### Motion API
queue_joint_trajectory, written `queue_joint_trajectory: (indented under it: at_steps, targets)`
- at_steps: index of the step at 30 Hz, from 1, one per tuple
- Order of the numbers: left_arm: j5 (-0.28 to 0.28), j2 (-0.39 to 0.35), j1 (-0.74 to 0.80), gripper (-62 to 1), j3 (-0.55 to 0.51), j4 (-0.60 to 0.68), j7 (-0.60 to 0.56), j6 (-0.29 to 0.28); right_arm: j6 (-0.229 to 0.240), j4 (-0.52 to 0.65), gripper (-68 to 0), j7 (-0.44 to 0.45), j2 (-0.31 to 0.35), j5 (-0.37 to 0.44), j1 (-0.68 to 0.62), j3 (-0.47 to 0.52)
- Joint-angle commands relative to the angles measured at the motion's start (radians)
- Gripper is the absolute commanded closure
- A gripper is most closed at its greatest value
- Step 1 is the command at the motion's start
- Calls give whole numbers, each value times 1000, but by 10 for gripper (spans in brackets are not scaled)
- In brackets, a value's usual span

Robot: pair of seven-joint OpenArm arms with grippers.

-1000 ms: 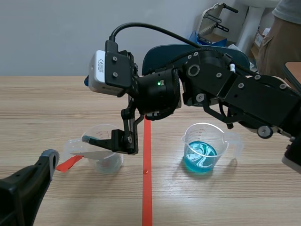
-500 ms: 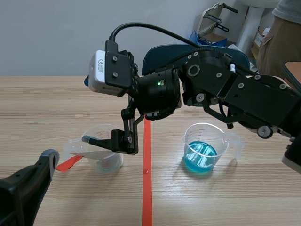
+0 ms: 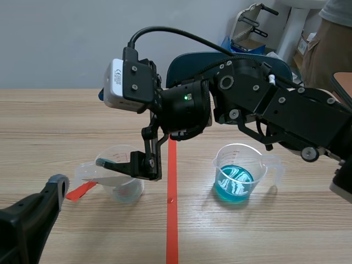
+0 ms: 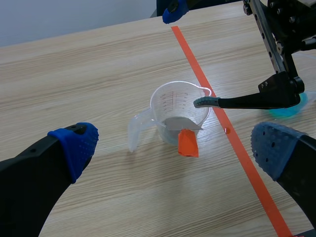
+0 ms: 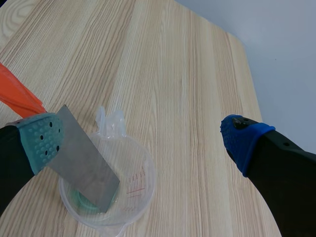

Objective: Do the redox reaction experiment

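Our right gripper point(image 5: 142, 140) is spread wide. Its grey-green pad hovers above the cup, clear of the metal strip point(image 5: 84, 163), and its blue pad stands well away on the other side, so nothing is pinched. The strip leans inside the clear measuring cup point(image 5: 149, 177), with its orange end point(image 4: 187, 143) poking out over the rim. Our left gripper point(image 4: 176, 147) is also spread, high above the cup, and it holds nothing.

Over the last second neither arm has shifted, and the strip and cup sit as they did. Only the swirl in the blue liquid point(image 3: 234, 184) looks slightly different. We judge this to be a pause, not progress. The strip is free but sits in the clear cup, apart from the blue beaker point(image 3: 243, 158) across the red tape line point(image 3: 171, 220). For the reaction, it stays where it is.
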Motion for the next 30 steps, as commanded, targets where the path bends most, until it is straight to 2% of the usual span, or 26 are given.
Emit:
queue_joint_trajectory:
  at_steps: [1, 19, 21, 24, 30]
  targets:
    - [0, 5, 5, -623, 4, 12, -16, 2, -8, 9, -679, 10, -6, 12, 18, 0]
    - [1, 5, 5, -623, 4, 12, -9, 2, -16, 9, -679, 10, -6, 13, 17, 0]
    - [1, 5, 4, -623, 4, 12, -10, 2, -43, 10, -679, 11, 2, 22, 12, 0]
    - [1, 5, -3, -623, 4, 12, 2, 6, -123, 31, -679, 11, 54, 75, -29, 14]
    - [6, 5, -8, -623, 4, 12, 27, 5, -216, 181, -679, 5, 259, 261, -242, 135]
